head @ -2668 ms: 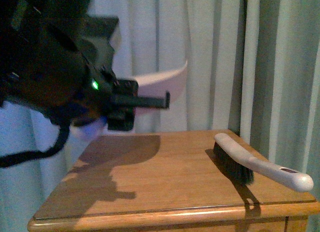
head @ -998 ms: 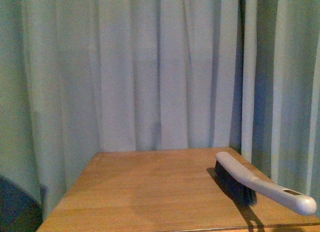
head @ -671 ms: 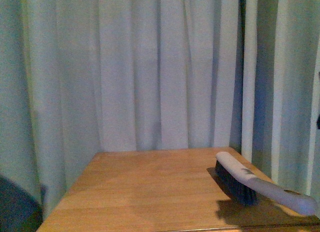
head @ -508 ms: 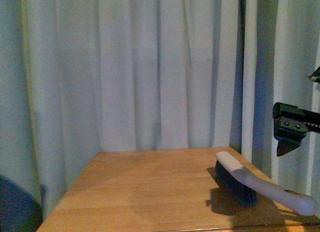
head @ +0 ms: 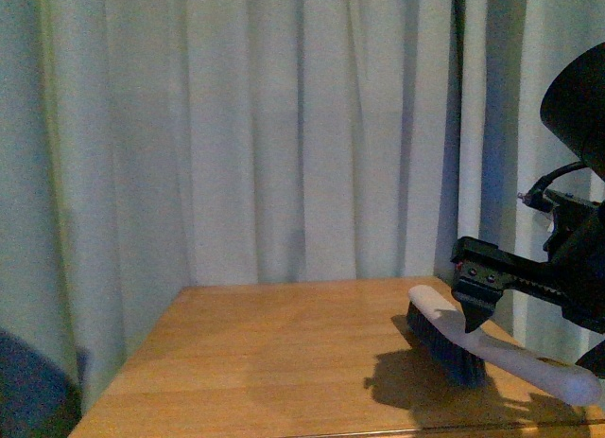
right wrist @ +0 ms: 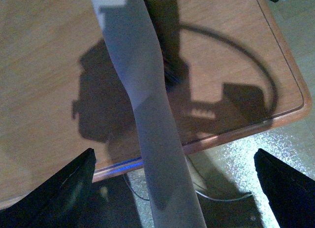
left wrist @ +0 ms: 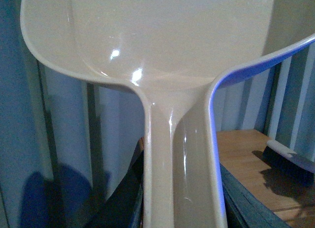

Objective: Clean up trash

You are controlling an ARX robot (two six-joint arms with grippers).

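No trash shows in any view. A cream dustpan (left wrist: 172, 50) fills the left wrist view, and my left gripper (left wrist: 183, 203) is shut on its handle, the dark jaws flanking it. A white brush (head: 492, 348) with black bristles lies on the wooden table (head: 284, 362) at the right. My right gripper (head: 477, 291) hovers just above it, open. In the right wrist view the brush handle (right wrist: 147, 114) runs between the two spread fingers (right wrist: 64, 188), untouched, and sticks out past the table edge. The brush (left wrist: 290, 161) also appears low at the side of the left wrist view.
Pale curtains (head: 284, 126) hang close behind and beside the table. The table's rounded front edge (right wrist: 211, 139) drops to a speckled floor (right wrist: 236, 159) where a thin cable (right wrist: 226, 196) lies. The right arm throws a shadow on the wood (head: 416, 386).
The left arm with the dustpan has left the front view. The right arm has come in from the right and lowered over the brush handle.
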